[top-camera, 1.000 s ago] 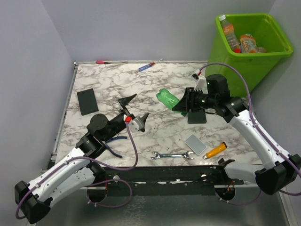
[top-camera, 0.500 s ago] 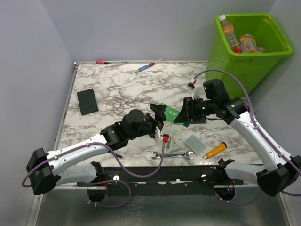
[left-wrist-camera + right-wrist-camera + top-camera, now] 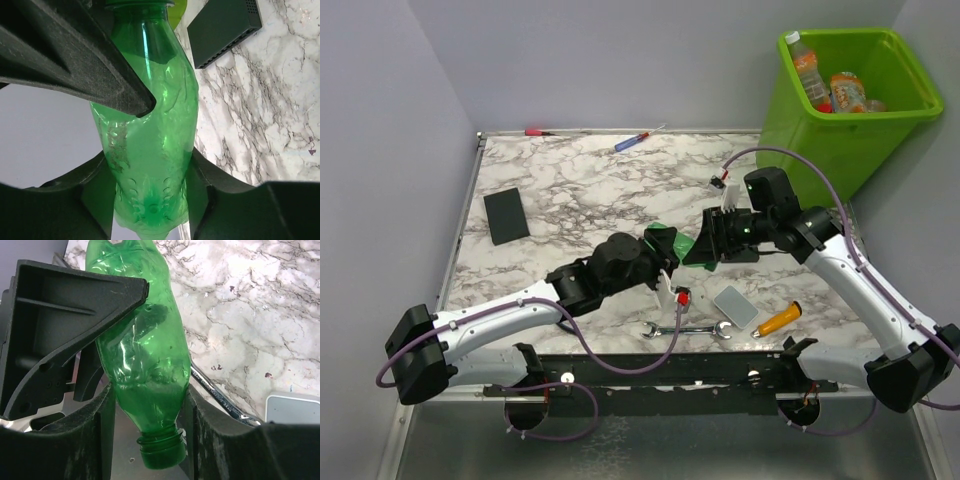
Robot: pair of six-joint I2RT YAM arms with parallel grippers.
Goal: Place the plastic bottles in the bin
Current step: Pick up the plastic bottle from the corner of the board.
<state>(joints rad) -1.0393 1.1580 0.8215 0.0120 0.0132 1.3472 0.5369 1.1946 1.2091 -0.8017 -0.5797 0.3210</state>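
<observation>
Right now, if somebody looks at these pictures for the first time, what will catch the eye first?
A crushed green bottle is held over the middle of the marble table, with the left gripper closed on its base and the right gripper closed near its neck. Next comes the bright lime-green bin beyond the table's far right corner, with a few bottles already inside.

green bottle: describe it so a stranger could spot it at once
On the marble table, look near the middle. There the left tool and right tool both grip one crumpled, see-through green bottle. It is the only green one; the other bottles sit in the lime bin.
</observation>
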